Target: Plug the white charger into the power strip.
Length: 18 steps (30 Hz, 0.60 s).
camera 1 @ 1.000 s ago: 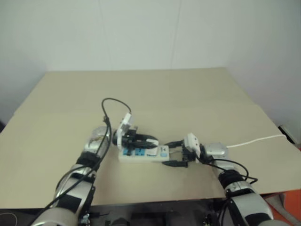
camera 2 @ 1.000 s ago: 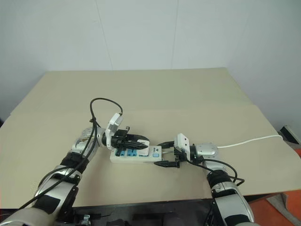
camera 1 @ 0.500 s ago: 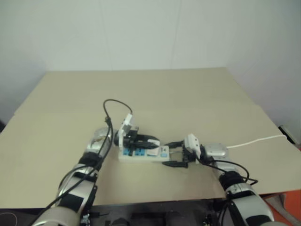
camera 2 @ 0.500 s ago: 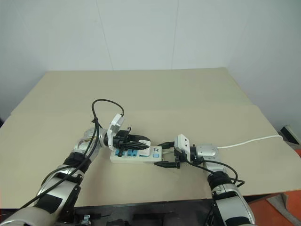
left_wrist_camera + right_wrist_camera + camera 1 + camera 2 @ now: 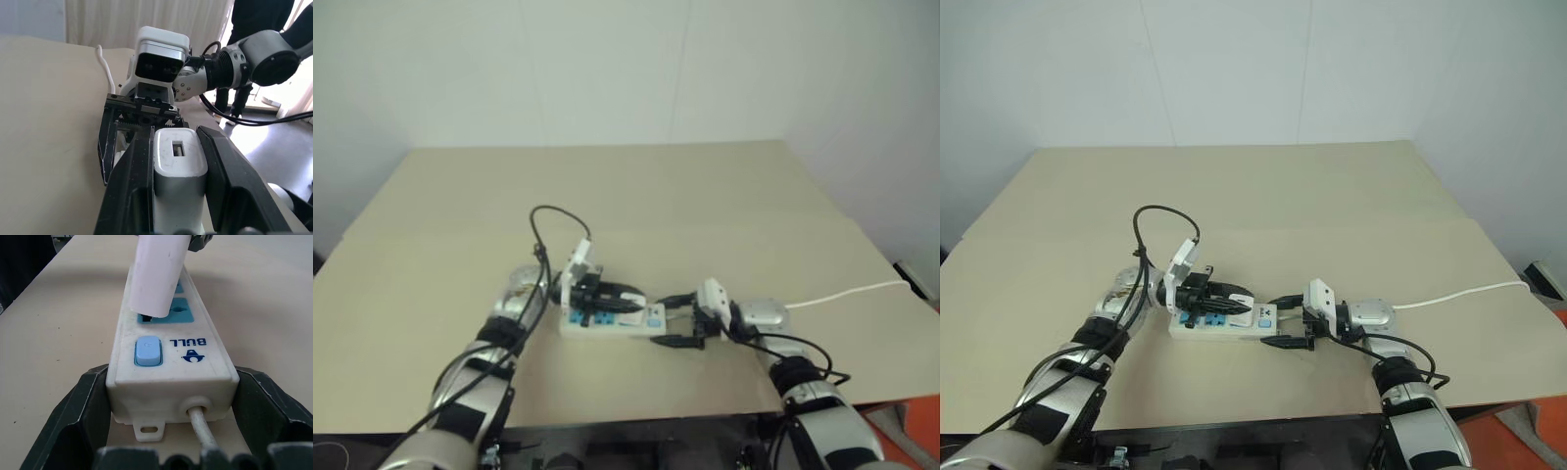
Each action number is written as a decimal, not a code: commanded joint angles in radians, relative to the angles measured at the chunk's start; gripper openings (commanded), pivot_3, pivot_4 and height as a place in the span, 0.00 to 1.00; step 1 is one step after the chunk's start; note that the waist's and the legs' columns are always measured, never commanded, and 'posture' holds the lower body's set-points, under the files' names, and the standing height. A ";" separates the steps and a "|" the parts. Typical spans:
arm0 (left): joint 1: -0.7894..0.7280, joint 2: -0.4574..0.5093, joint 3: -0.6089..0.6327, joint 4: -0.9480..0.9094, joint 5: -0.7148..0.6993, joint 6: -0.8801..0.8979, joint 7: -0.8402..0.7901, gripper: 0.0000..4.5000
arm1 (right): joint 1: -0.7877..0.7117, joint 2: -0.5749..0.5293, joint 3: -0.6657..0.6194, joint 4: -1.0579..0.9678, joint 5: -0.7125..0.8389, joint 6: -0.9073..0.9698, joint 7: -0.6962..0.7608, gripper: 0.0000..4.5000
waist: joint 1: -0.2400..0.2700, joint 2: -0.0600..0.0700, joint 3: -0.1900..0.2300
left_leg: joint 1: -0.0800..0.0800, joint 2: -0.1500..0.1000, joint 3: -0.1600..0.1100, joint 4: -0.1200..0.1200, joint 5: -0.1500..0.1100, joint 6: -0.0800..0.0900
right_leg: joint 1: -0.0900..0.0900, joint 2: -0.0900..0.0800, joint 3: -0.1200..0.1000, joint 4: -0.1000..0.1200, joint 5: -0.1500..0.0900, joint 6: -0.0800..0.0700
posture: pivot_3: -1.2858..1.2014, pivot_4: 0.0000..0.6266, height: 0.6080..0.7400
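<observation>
From the head camera you see the long white power strip (image 5: 1222,324) lying near the tan table's (image 5: 1332,196) front edge. Your left gripper (image 5: 178,161) is clamped on the smooth boxy white charger (image 5: 178,161), over a blue socket. Your right gripper (image 5: 168,391) has its fingers pressed against both sides of the strip's switch end.

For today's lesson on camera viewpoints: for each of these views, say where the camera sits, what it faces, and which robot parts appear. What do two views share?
Eye views: head, looking down at table; both arms.
Left wrist view: left gripper clamps white charger, facing right gripper.
Right wrist view: right gripper around power strip.
Shared: charger.
</observation>
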 commanded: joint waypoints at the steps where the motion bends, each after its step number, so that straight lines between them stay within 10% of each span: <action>1: 0.039 0.015 -0.049 0.004 0.022 -0.059 -0.012 0.23 | 0.030 0.009 0.041 0.014 -0.042 0.017 0.016 0.76 | 0.001 0.000 0.000 | 0.000 0.000 0.000 0.000 0.000 0.000 | 0.000 0.000 0.000 0.000 0.000 0.000 | 0.52 0.24 1.00; 18: 0.088 -0.003 -0.028 0.079 0.070 -0.154 -0.012 0.23 | 0.042 0.003 0.038 -0.006 -0.036 0.016 0.018 0.76 | 0.002 0.000 -0.001 | 0.002 0.000 0.000 0.000 0.000 0.000 | 0.002 0.000 0.000 0.000 0.000 0.000 | 0.52 0.24 1.00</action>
